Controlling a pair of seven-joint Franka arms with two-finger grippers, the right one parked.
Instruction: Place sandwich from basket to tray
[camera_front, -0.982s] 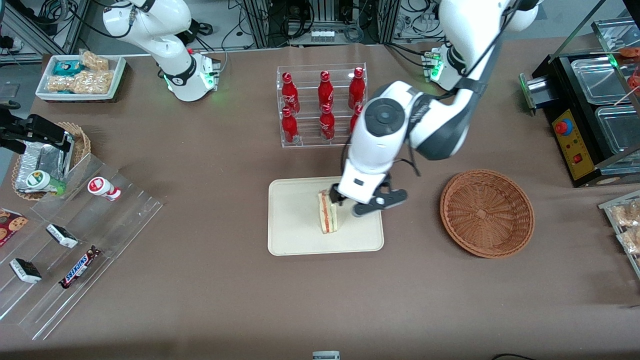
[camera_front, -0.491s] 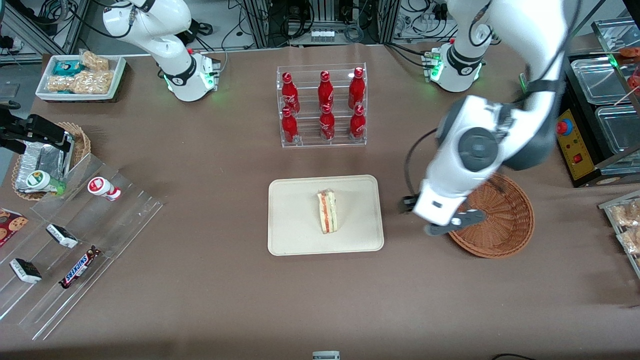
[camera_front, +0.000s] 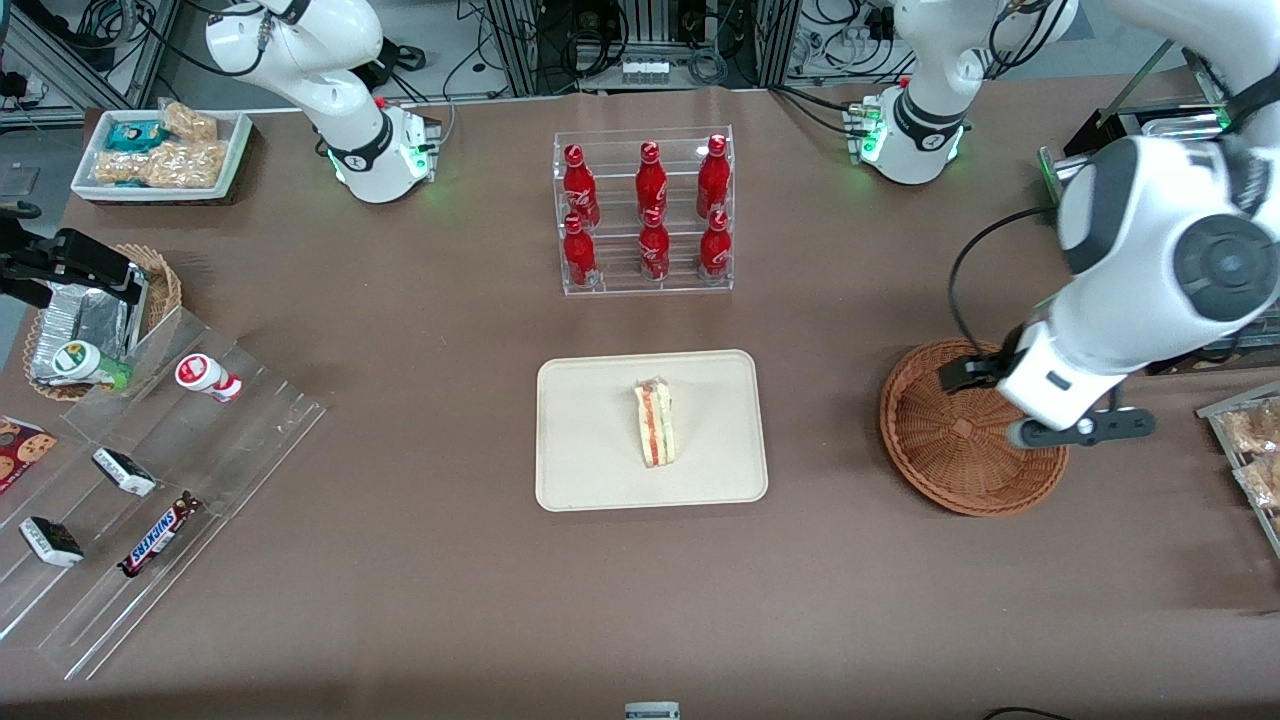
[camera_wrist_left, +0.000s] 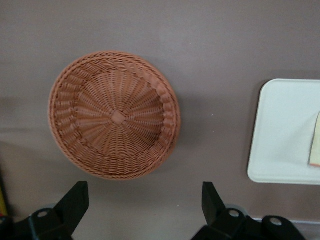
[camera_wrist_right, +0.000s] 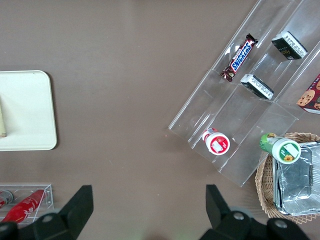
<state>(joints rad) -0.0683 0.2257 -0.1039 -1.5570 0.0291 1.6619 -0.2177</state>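
The sandwich (camera_front: 656, 423), a pale wedge with orange-red and green layers on its edge, lies on the cream tray (camera_front: 590, 460) at the middle of the table. Nothing touches it. The round reddish-brown wicker basket (camera_front: 950, 450) beside the tray holds nothing. My gripper (camera_front: 1025, 402) hovers over the basket's rim on the side toward the working arm's end. In the left wrist view the gripper (camera_wrist_left: 145, 200) is open and holds nothing, with the basket (camera_wrist_left: 115, 115), the tray (camera_wrist_left: 285, 140) and a sliver of the sandwich (camera_wrist_left: 316, 147) below it.
A clear rack of red bottles (camera_front: 645, 210) stands farther from the front camera than the tray. A stepped acrylic display (camera_front: 150, 480), a small wicker basket with foil (camera_front: 90, 320) and a white snack tray (camera_front: 160, 150) lie toward the parked arm's end. A black appliance (camera_front: 1180, 220) stands near the working arm.
The gripper has left the sandwich on the tray and swung away with the arm, from over the tray to over the basket. The sandwich has stayed where it was.
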